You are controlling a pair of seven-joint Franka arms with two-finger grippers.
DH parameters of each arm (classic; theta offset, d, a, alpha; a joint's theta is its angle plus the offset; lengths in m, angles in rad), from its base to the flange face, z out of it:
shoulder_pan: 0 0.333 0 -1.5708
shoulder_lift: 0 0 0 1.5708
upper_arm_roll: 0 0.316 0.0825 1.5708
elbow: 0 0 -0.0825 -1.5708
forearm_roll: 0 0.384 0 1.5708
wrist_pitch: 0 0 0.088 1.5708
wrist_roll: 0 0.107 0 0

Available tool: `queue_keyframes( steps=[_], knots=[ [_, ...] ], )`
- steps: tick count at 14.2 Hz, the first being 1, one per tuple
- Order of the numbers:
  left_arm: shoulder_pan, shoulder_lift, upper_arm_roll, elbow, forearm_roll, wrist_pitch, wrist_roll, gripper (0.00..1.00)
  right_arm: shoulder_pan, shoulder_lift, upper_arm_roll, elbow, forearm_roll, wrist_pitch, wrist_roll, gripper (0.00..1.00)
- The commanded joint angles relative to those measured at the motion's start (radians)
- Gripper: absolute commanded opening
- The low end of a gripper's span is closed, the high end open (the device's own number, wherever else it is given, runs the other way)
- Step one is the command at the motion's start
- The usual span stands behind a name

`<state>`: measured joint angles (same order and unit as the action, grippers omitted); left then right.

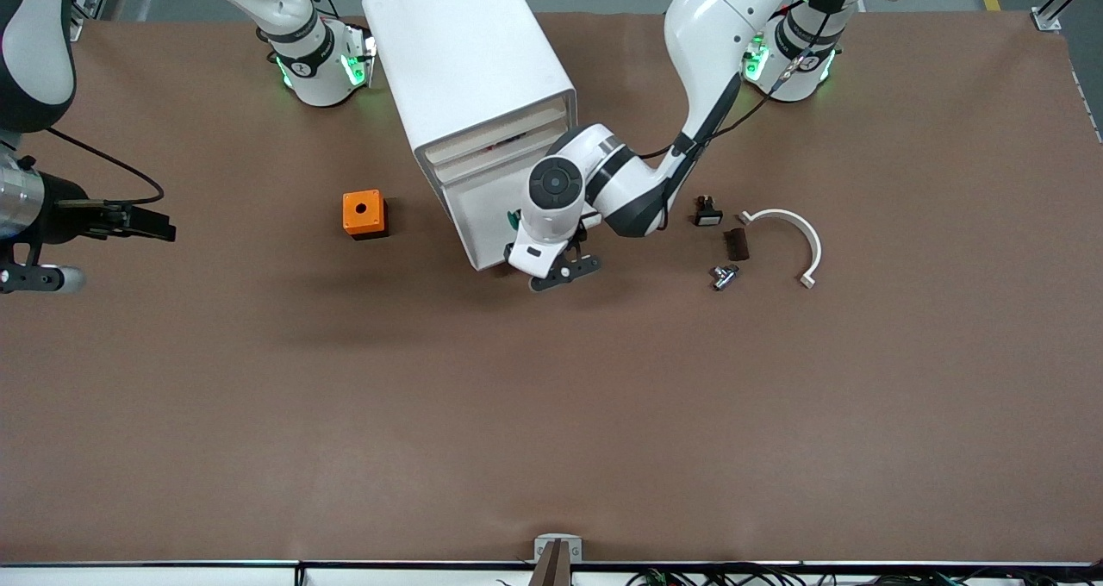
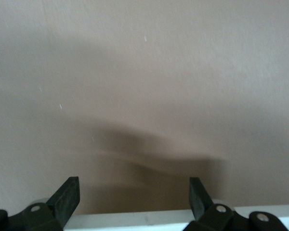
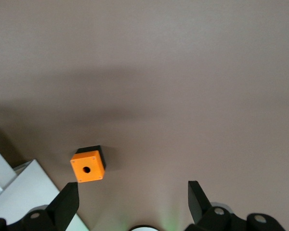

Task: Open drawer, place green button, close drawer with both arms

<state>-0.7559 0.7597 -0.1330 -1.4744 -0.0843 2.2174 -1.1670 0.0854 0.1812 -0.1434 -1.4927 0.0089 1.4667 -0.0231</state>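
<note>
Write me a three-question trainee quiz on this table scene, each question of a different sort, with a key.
1. True or false: the left pincer is holding something between its fingers.
2. Which thing lies toward the right arm's end of the table from the white cabinet? A) the orange box B) the white curved piece C) the small metal piece
3. Fill in: the right pincer hangs over the table with its fingers ____.

Key: 1 false, its fingers are apart with only bare table and a white edge between them. 2 A. 3 open.
</note>
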Motion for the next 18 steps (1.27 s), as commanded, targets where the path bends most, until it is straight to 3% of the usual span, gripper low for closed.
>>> queue_keyframes(
  steps=[1, 9, 18],
  knots=[
    [-0.003, -0.030, -0.025, -0.037, 0.011, 0.002, -0.042, 1.00, -0.036, -0.016, 0.021, 0.044, -0.030, -0.034, -0.024, 1.00],
    [-0.003, -0.026, -0.100, -0.064, -0.093, -0.012, -0.140, 1.00, -0.046, -0.003, 0.024, 0.100, -0.024, -0.052, -0.021, 1.00],
    [-0.005, -0.017, -0.120, -0.089, -0.288, -0.012, -0.134, 1.00, -0.044, -0.019, 0.025, 0.154, -0.015, -0.065, -0.009, 1.00]
  ],
)
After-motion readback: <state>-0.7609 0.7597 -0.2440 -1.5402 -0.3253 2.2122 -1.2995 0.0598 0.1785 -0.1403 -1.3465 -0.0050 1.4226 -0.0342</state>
